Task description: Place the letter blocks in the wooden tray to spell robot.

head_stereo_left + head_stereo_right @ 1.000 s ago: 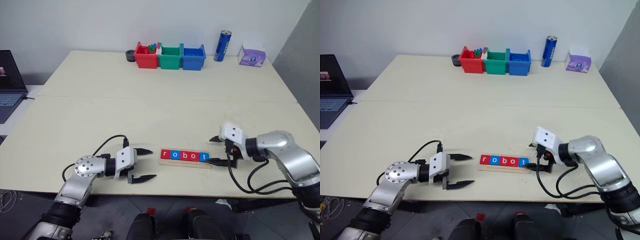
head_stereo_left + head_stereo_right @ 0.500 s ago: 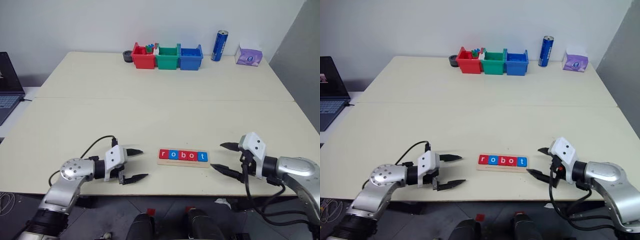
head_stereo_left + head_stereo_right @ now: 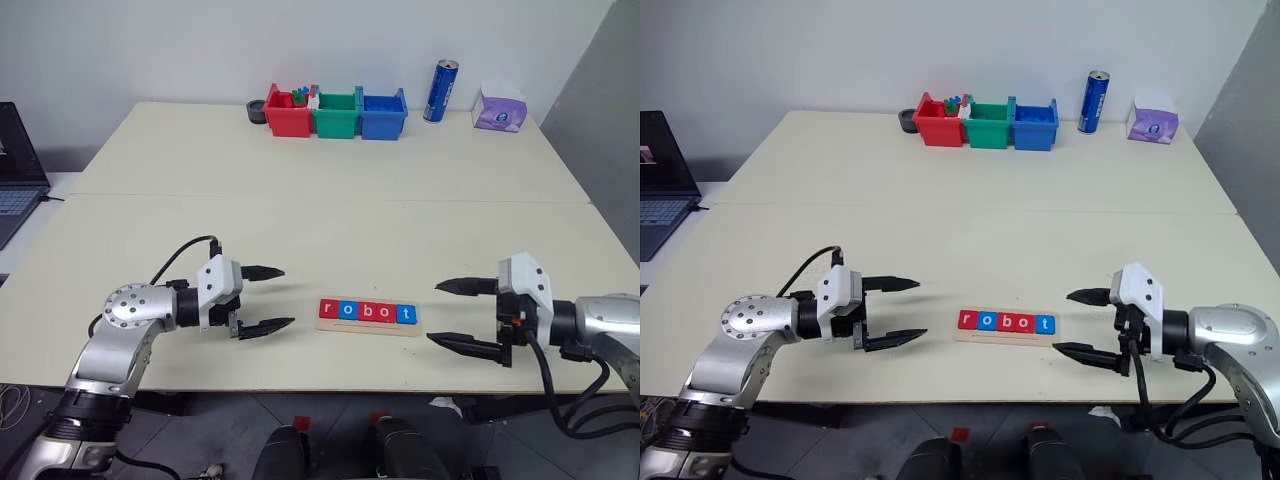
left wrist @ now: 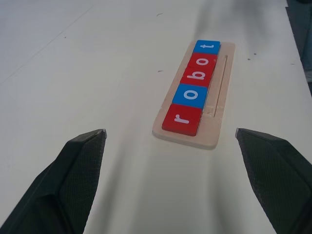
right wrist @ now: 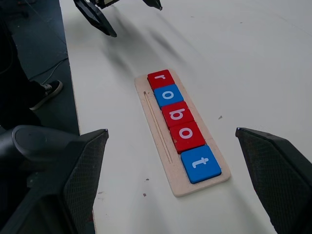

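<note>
Five letter blocks (image 3: pixel 366 311) lie in a row in the wooden tray (image 3: pixel 368 328) near the table's front edge and read r, o, b, o, t, coloured red, blue, red, red, blue. My left gripper (image 3: pixel 288 296) hovers open to the left of the tray, with a clear gap between them, and points at its r end. To the tray's right my right gripper (image 3: pixel 433 313) hangs open, aimed at the t end and not touching it. Both wrist views look along the full row of blocks (image 4: pixel 195 95) (image 5: pixel 183 124) between empty fingers.
Red (image 3: pixel 289 112), green (image 3: pixel 336 113) and blue (image 3: pixel 384 113) bins stand at the table's far edge beside a dark round object (image 3: pixel 257 111). To their right are a blue can (image 3: pixel 442 90) and a purple tissue pack (image 3: pixel 501 110). A laptop (image 3: pixel 15 165) sits far left.
My right gripper has drawn back from the tray's t end and risen. The left gripper has lifted a little and stayed open. The blocks and tray have not moved.
</note>
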